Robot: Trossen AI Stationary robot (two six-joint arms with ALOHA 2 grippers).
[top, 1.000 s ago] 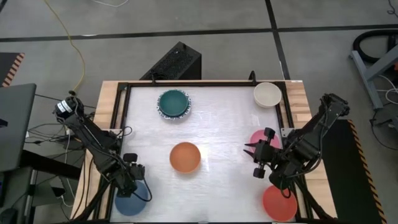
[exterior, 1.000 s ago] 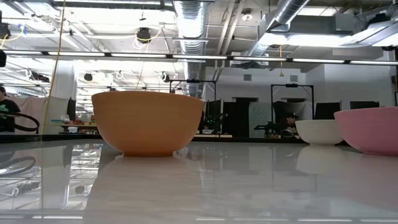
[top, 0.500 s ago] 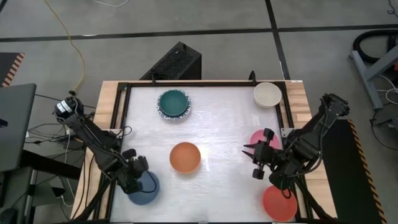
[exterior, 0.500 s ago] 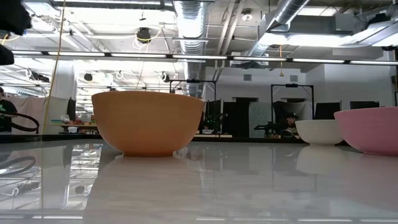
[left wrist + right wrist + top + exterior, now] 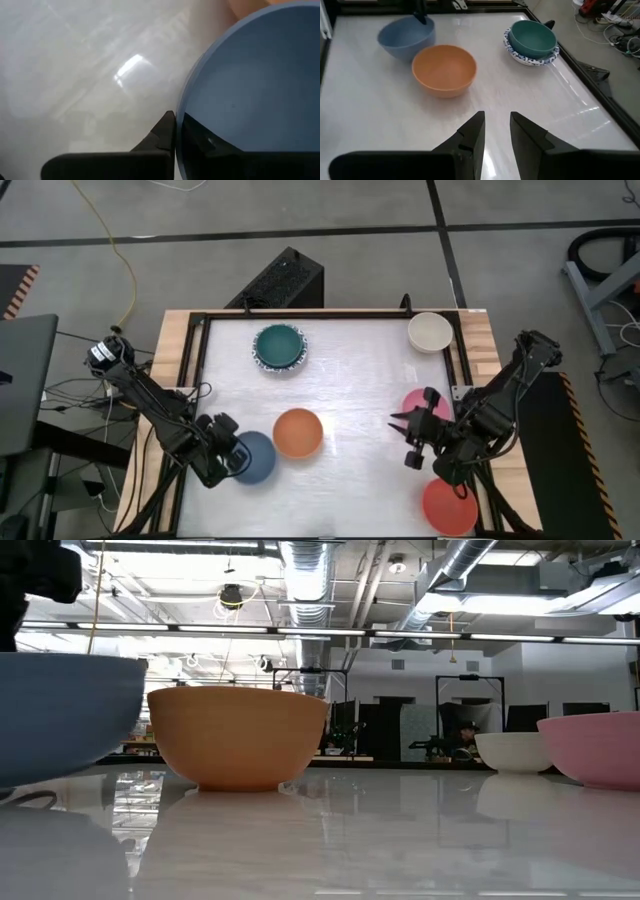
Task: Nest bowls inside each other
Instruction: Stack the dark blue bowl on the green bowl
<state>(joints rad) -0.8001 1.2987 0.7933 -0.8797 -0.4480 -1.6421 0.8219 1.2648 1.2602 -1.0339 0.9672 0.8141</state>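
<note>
Blue bowl [image 5: 253,457], rigid and light-looking, pinched at its rim by the left gripper [image 5: 224,456]; right gripper [image 5: 408,436] hovers part-open, empty.

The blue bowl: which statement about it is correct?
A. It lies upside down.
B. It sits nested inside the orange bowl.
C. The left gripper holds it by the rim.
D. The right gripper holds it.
C: the left gripper pinches the blue bowl at its rim, beside the orange bowl.
</note>
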